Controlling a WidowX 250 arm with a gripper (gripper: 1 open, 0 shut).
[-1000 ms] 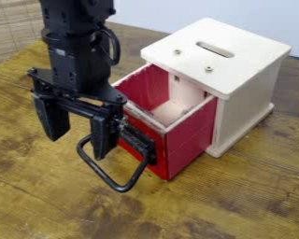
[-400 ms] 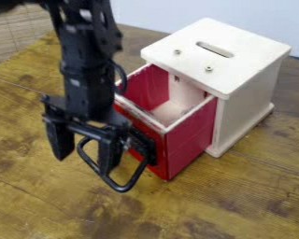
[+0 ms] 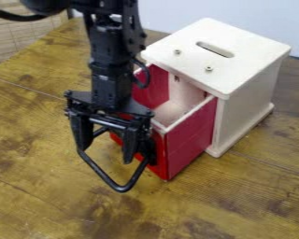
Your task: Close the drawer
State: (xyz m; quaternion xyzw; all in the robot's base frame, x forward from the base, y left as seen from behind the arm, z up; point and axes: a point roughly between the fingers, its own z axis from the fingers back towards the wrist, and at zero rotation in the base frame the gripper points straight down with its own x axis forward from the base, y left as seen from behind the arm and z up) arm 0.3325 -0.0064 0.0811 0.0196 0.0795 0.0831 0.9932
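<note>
Red box-shaped drawer [image 3: 190,138] with a pale inside stood pulled out from the cream-white wooden cabinet box [image 3: 234,58]. From my feed the gap was plain: drawer on the near left side of the cabinet, part of its inside exposed, rear portion under the cabinet top. Not closed.

Cabinet box sat upright on the brown wood-grain counter [image 3: 64,187]. Long rounded slot [image 3: 216,49] cut in its top, two small round metal fittings [image 3: 209,68] on the same face, one toward the left edge, one nearer the front edge.

Black looped bar handle [image 3: 105,177] stuck out from the drawer front, out over the counter toward the lower left of my view. Upper part of the loop ran behind my fingers, so I couldn't trace all of it.

My black metal arm [image 3: 111,56] came down from the upper left, in front of the drawer. It covered the drawer's left side and part of the front. Fingers [image 3: 106,140] pointed down, spread wide, one each side of a broad gap. Nothing gripped between them that I could see. They were right at the handle in the picture; whether they touched it, I couldn't tell from this angle.
</note>
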